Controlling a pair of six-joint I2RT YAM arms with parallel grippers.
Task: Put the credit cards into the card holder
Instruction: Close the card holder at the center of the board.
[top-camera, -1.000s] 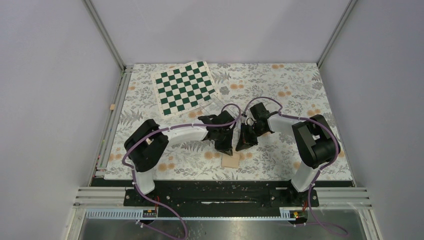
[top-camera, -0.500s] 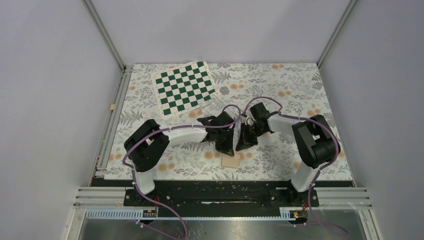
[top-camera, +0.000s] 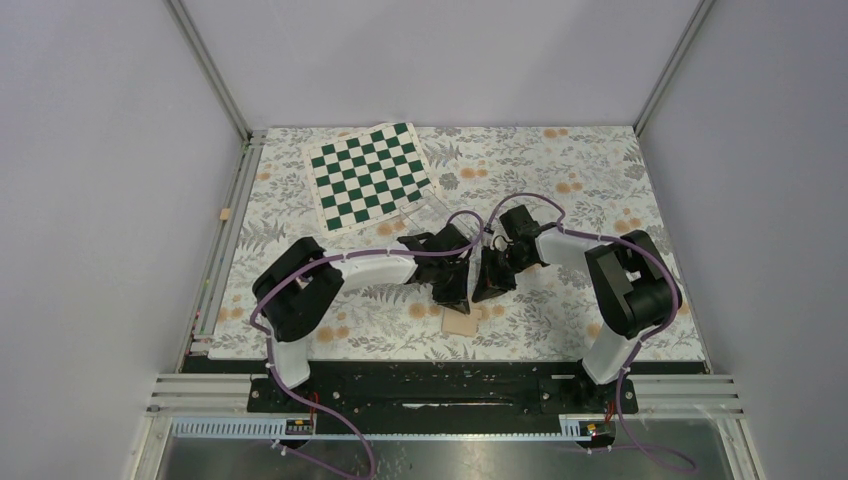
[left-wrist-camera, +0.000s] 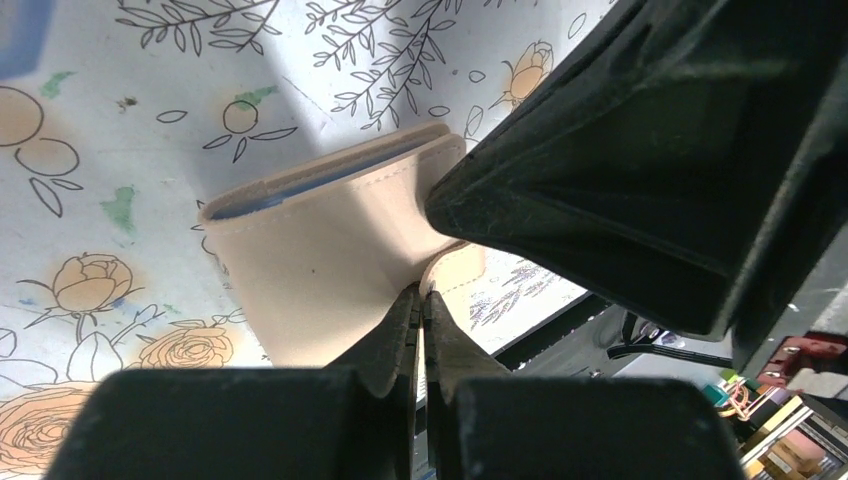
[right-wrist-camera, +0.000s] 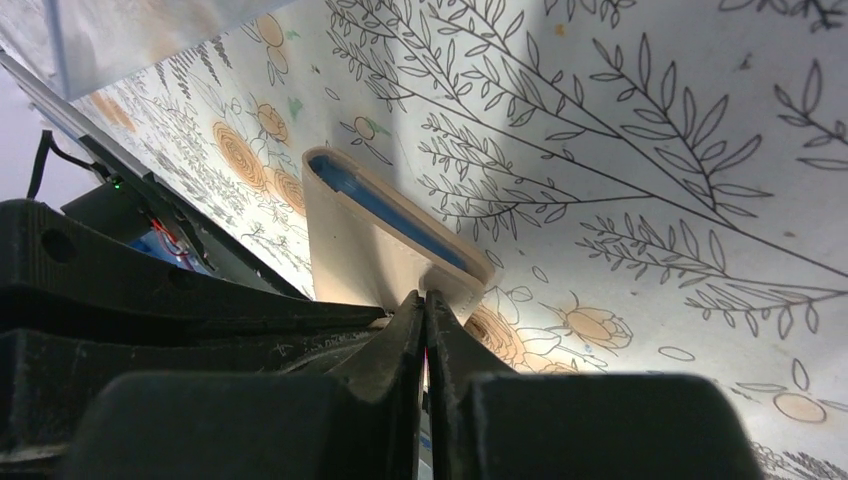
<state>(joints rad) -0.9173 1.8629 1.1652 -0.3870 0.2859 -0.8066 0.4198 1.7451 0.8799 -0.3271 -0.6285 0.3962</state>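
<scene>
— Where's the card holder (left-wrist-camera: 300, 250)?
— On the surface (top-camera: 560, 180), near edge, between my arms. My left gripper (left-wrist-camera: 420, 300) pinches one tan flap. My right gripper (right-wrist-camera: 425, 300) is pressed together at the other edge, hold unclear.
— Handling?
— Light, soft and floppy, I'd judge, so grip the flap edges. Blue shows inside, but I see no credit cards.

floral table (top-camera: 560, 190): chessboard mat (top-camera: 370, 175), card holder (top-camera: 461, 323)

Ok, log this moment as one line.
left fingers: shut on card holder | right fingers: shut on card holder | card holder: partly open
</scene>
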